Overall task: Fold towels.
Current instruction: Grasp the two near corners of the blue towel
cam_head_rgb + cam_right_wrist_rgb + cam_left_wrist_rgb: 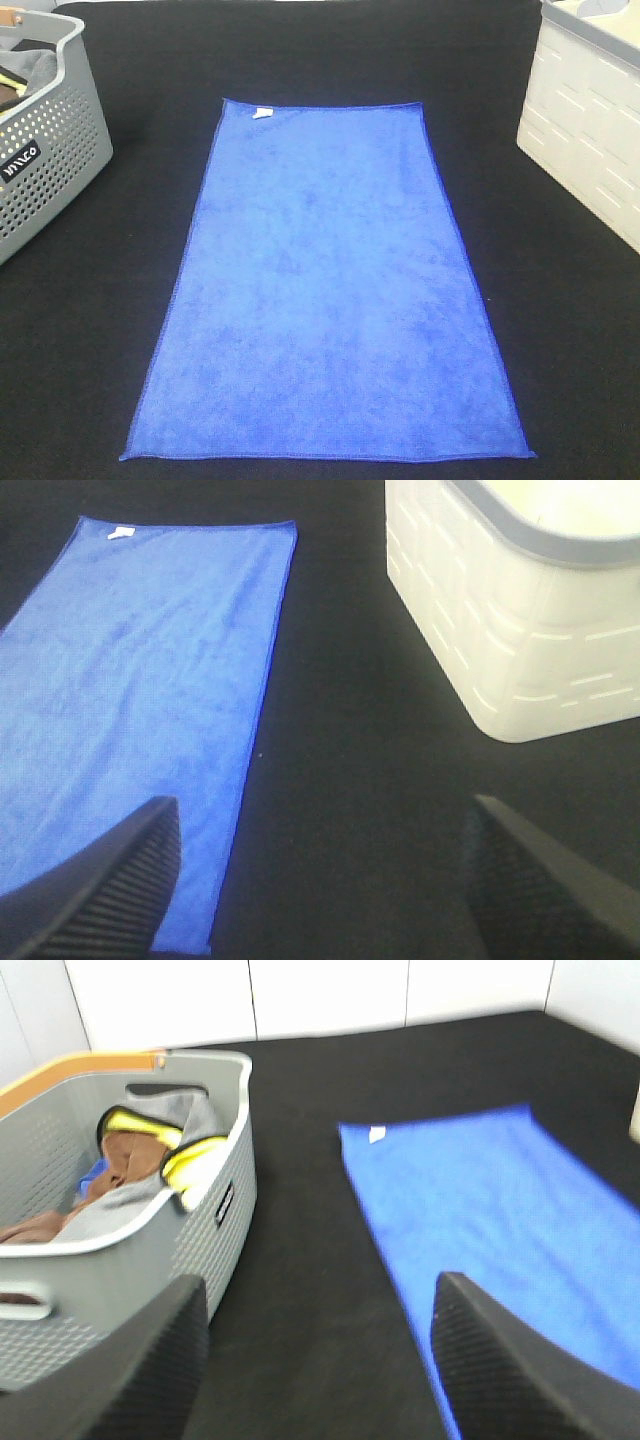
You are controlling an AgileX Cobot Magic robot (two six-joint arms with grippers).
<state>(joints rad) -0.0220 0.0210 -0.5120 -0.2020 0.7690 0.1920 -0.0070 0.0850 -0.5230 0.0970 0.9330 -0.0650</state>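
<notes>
towel (325, 290) is laid flat, unfolded, on the table (320, 50), tag (262, 112) at the far edge, between basket (70, 150) and bin (585, 130). left gripper (320, 1300) and right gripper (325, 815) are held clear, jaws spread, empty. both near corners should be pinched together and carried evenly to the far edge.

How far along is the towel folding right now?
Done: the blue towel lies spread flat on the black table, with its white tag at a far corner. In hand: nothing; the left tool and right tool are open, empty and off the cloth. Left: every fold, since no edge is turned over yet.
</notes>
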